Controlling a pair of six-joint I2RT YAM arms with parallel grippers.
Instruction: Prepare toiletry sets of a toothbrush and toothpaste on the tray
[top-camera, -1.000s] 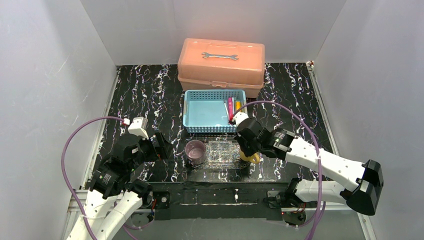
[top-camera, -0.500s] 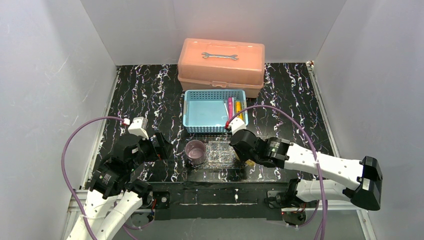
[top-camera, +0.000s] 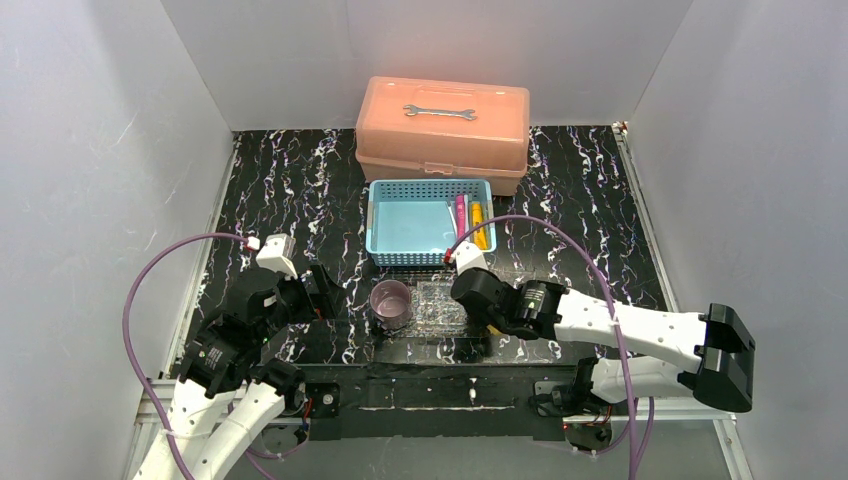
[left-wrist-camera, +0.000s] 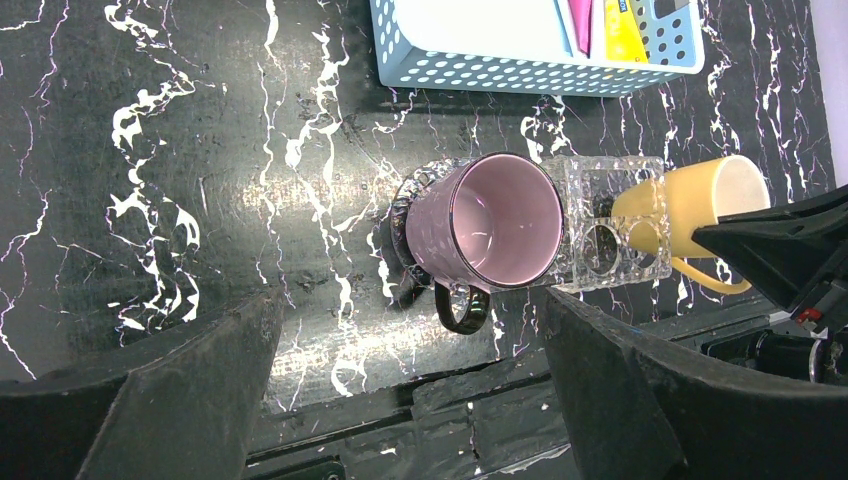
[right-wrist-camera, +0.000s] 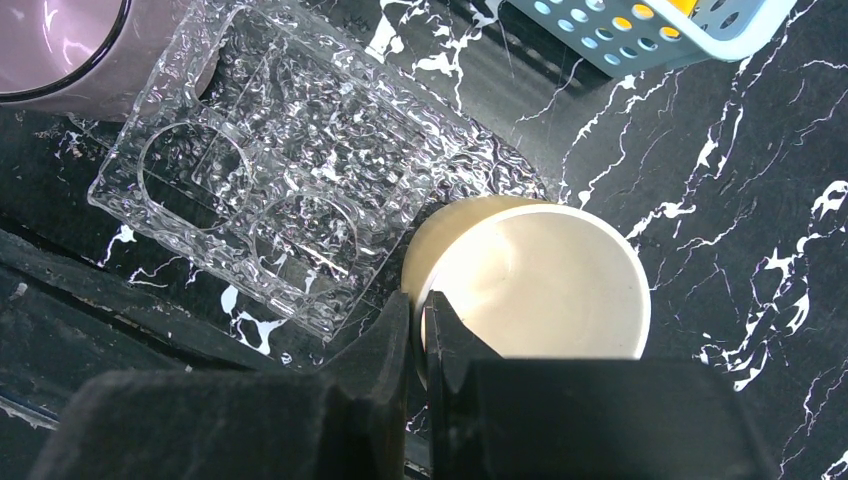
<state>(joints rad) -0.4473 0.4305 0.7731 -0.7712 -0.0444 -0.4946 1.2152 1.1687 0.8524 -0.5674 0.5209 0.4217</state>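
Right pincer (right-wrist-camera: 420, 305): narrow, pinched on the near rim of the yellow mug (right-wrist-camera: 545, 275), one finger inside and one outside.
Left pincer (left-wrist-camera: 408, 330): wide, holding nothing, hanging to the left of the purple mug (left-wrist-camera: 495, 220) and well clear of it.
Yellow mug position: at the right end of the tray (right-wrist-camera: 300, 170), its side touching or overlapping the tray corner. Can't tell if it's seated, lifted or only leaning.
Tray: clear plastic on the surface (top-camera: 280, 190), purple mug at its left end, no tube or brush in it.
Toothpaste: magenta tube (top-camera: 460, 215) and yellow tube (top-camera: 477, 215) lie in the blue basket (top-camera: 425, 258), right side.
Toothbrushes (top-camera: 450, 215): pale sticks just left of the tubes, barely visible from above.
Progress: my read is early. Mugs are being staged and no set is built yet.
Risk 1: a rim pinch is a small contact patch. The mug could pivot or slip if the arm moves fast or the wrist tilts.
Risk 2: the tray looks light. Pushing the mug sideways into its corner would likely shove it and bump the purple mug.
Risk 3: letting go with the base half on the tray edge could tip the mug or roll it off toward the near edge.
Risk 4: thin brushes lying flat in the basket look hard to pinch. Expect missed grabs, or a tube dragged along.
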